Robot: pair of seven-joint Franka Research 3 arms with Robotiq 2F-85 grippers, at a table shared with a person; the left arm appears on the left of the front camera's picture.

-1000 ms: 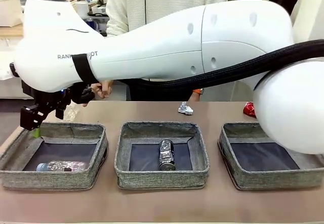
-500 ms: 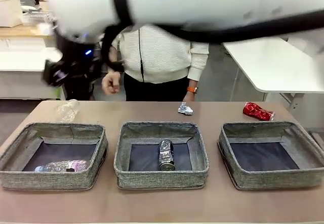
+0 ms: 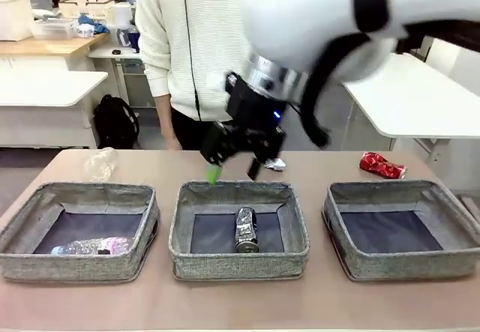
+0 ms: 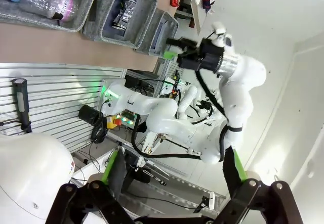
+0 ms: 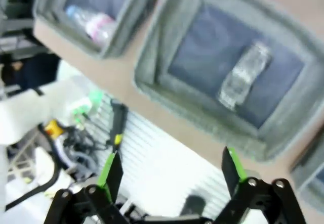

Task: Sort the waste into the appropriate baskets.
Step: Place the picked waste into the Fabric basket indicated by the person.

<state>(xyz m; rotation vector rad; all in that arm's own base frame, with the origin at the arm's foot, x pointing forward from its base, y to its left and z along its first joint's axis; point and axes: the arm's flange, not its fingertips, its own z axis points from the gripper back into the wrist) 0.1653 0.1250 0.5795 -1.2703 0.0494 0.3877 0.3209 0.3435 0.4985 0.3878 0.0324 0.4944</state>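
While the right hand (image 3: 234, 168) is held in the air just above the back rim of the middle basket (image 3: 238, 266), its two fingers are spread wide and nothing is pinched between them. No wall is touched by it. The left hand (image 4: 171, 171) is held high up, well apart from the tabletop (image 3: 240, 302), and its fingers are spread wide too, with nothing between them.

Three baskets are counted, set in one row along the near side of the tabletop. Small gaps of bare tabletop are left between them, and a free strip is left in front, up to the near edge. Behind the row a wider strip is left open, up to the far edge, where a person (image 3: 187, 47) is standing.

Two cans are counted. The crushed dark can (image 3: 247, 229) is laid in the middle basket, and the crushed red can (image 3: 382, 166) is laid on the tabletop behind the right basket (image 3: 405, 266), near the far edge. One clear bottle (image 3: 90, 246) is laid flat in the left basket (image 3: 75, 266), close to its front wall. One clear cup (image 3: 100, 163) is seen behind the left basket. One white paper wad (image 3: 274, 164) is seen behind the middle basket, just beside the right hand and partly hidden by it.
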